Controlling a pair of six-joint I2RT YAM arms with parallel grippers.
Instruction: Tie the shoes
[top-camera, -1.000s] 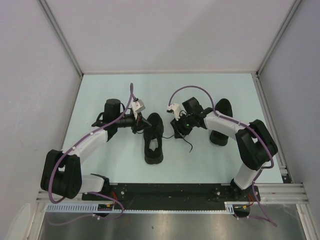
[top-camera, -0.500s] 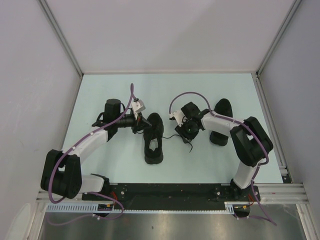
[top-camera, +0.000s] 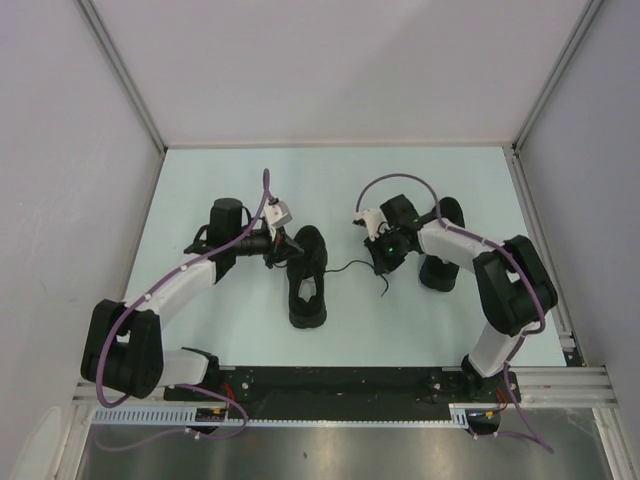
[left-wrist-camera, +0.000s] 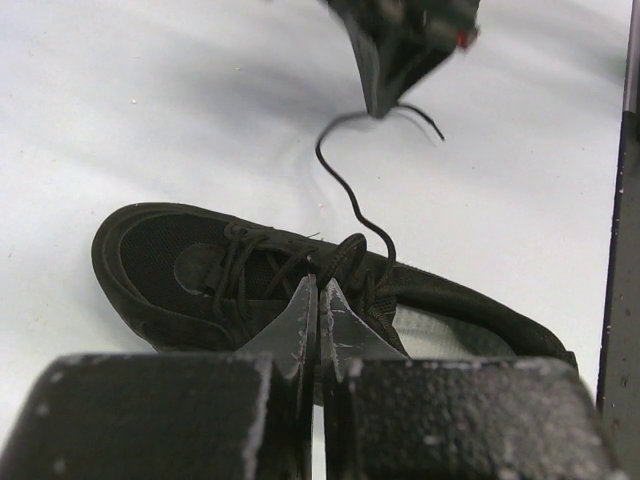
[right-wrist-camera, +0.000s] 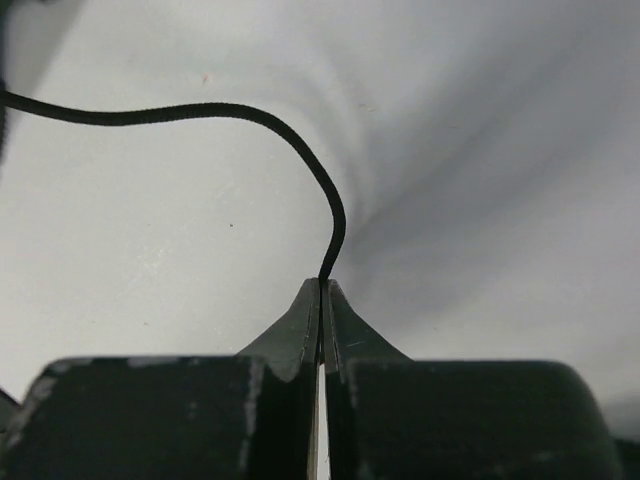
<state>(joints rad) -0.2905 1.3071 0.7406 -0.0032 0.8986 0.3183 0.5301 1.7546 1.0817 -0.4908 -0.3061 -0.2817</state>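
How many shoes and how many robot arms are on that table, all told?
Black shoes: 2, the middle shoe and the right-hand shoe, which is partly under an arm
Robot arms: 2, the left arm and the right arm
Total: 4

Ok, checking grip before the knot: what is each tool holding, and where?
Right tool pinches the lace near its free end. Left tool is shut at the lacing of the shoe; hold unclear.
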